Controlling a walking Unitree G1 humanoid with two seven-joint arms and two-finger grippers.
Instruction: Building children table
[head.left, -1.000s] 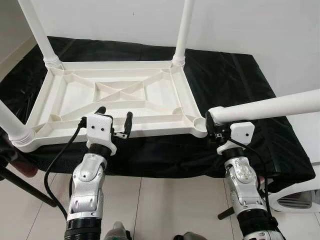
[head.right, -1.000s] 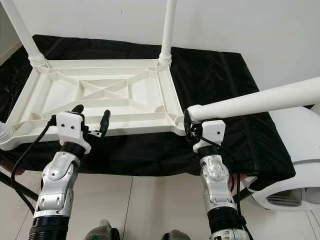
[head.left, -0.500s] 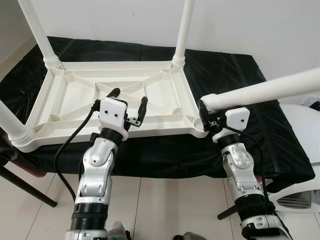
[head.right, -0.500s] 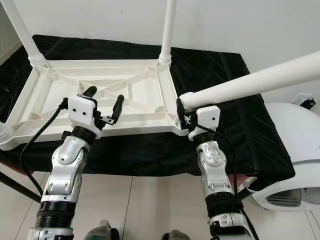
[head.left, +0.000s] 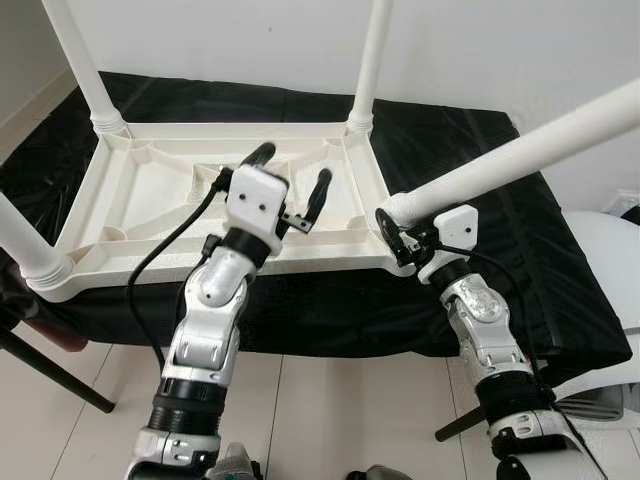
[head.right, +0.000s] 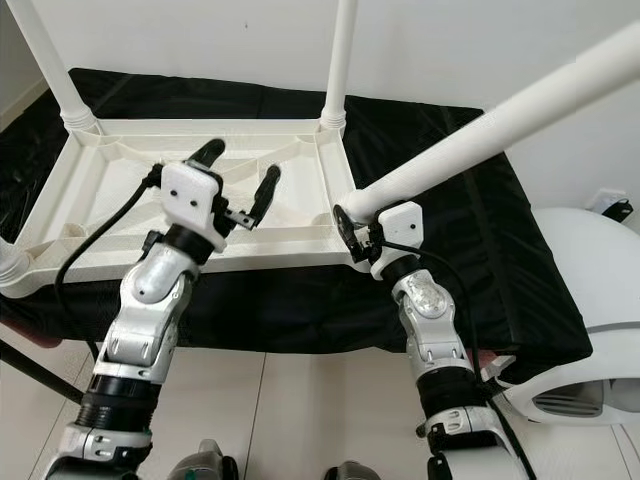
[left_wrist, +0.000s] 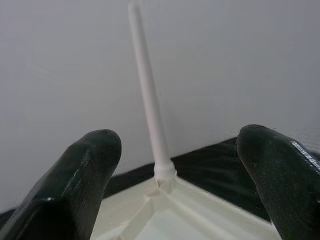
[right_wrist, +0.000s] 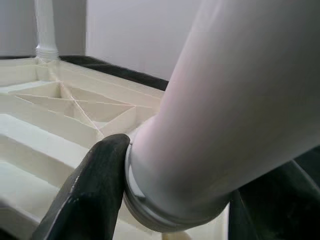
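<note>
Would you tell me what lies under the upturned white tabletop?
The tabletop rests upside down on a black cloth, which drapes over the front edge. Whatever supports the cloth is covered.

The right end effector (head.left: 398, 232) tilted its table leg (head.left: 520, 150) steeper; the left end effector (head.left: 290, 178) advanced.

White plastic tabletop (head.left: 150, 195) lies upside down on a black cloth (head.left: 450, 150), ribbed underside up with a diagonal cross brace in the middle. Three legs are already in — far left leg (head.left: 82, 60), far right leg (head.left: 372, 55), near left leg (head.left: 25, 245), all upright. The fourth leg (head.left: 520, 150) is tilted, its collared end right at the near right corner socket — gripped there.
</note>
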